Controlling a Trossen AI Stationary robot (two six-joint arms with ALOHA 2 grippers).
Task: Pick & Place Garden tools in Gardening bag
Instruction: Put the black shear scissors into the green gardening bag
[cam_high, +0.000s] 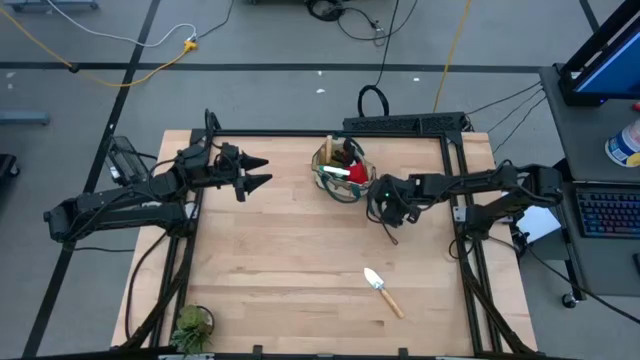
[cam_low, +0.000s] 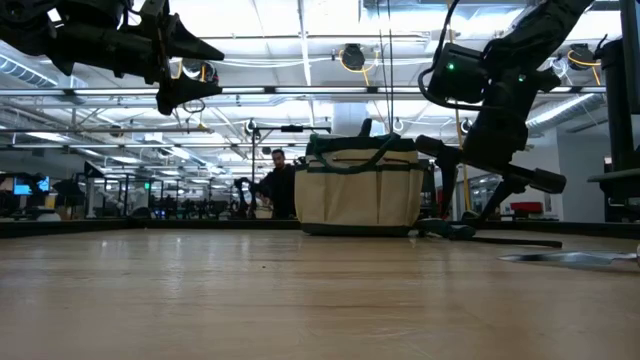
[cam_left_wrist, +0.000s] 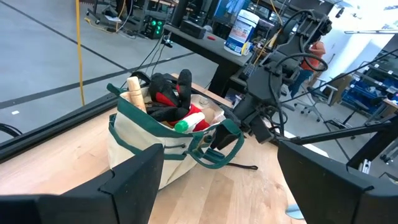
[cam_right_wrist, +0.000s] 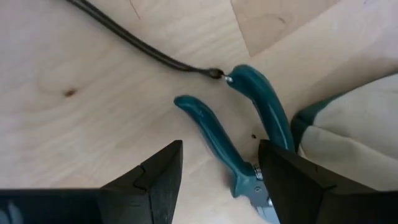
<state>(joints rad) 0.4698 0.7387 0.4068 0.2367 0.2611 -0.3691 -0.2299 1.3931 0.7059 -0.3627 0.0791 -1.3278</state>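
The tan bag with green trim (cam_high: 345, 172) stands at the table's far middle. It holds a wooden handle (cam_left_wrist: 135, 91), black and red tools (cam_left_wrist: 168, 93) and a green bottle top (cam_left_wrist: 184, 126). Teal-handled pruning shears (cam_right_wrist: 249, 146) lie flat on the table beside the bag, with a dark cord (cam_right_wrist: 137, 40) tied to one handle. My right gripper (cam_right_wrist: 221, 152) is open above the shears, one finger on each side, touching nothing that I can see. My left gripper (cam_high: 266, 170) is open and empty, raised to the left of the bag. A silver trowel with a wooden handle (cam_high: 382, 290) lies on the near right of the table.
A small leafy potted plant (cam_high: 190, 328) stands at the table's near left corner. Bare wood (cam_high: 280, 260) spreads across the middle of the table. The right arm (cam_left_wrist: 273, 81) stands just to the right of the bag. A person (cam_low: 275, 185) shows far off in the room.
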